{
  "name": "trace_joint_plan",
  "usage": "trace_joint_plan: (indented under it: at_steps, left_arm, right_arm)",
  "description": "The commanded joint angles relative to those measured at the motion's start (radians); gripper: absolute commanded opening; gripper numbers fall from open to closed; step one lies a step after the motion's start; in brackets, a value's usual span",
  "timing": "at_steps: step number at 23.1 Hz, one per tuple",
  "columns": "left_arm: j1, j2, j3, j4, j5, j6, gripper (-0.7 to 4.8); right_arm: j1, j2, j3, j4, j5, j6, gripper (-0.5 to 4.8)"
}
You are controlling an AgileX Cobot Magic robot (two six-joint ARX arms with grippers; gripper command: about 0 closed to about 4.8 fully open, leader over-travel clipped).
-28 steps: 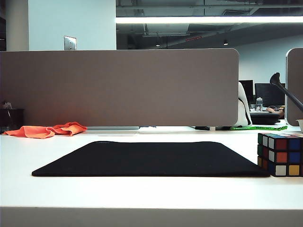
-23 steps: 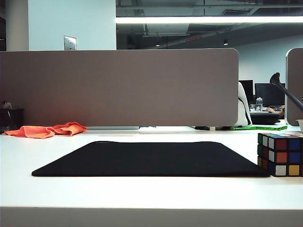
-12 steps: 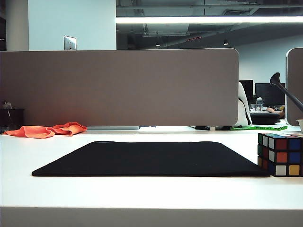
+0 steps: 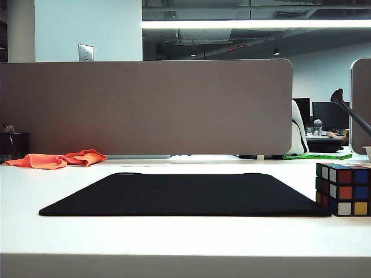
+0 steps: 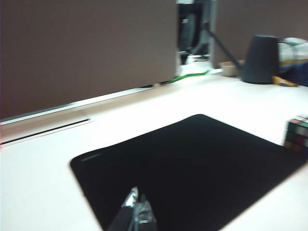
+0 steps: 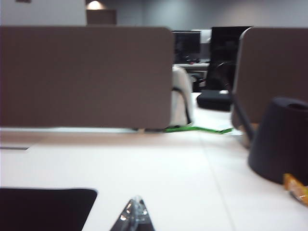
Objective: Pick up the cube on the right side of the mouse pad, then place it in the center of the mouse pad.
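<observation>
I am eyeing the cube (image 4: 343, 189): light, rigid, slick; I'd pinch opposite flat faces. Right claw (image 6: 134, 216) and left claw (image 5: 136, 214) are sitting closed, empty.

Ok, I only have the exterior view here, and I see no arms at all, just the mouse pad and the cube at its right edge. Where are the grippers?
Observer: The left gripper shows in its wrist view, tips together, pointing out over the near part of the mouse pad.
Operator: And the right one?
Observer: The right gripper is shut too, over bare table just off a corner of the pad. The cube is not in its wrist view.
</observation>
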Motion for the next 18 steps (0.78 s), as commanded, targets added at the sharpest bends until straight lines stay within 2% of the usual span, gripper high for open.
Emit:
trace_joint_plan:
  at_steps: [1,5,13,18]
  left_arm:
    - [-0.002,0.001,0.004,0.012,0.101,-0.006,-0.06]
    - [-0.002,0.001,0.004,0.012,0.168,-0.084,-0.06]
    - [-0.004,0.001,0.004,0.012,0.203,-0.114,-0.06]
    - [-0.004,0.001,0.004,0.012,0.240,-0.140,-0.06]
  right_arm:
    - [0.001,0.007,0.056,-0.064,0.038,-0.002,-0.05]
    - [0.002,0.069,0.140,-0.143,0.055,-0.003,-0.05]
    - [0.012,0.381,0.313,-0.226,0.060,-0.002,-0.05]
    - [0.103,0.703,0.516,-0.298,0.078,-0.002,-0.05]
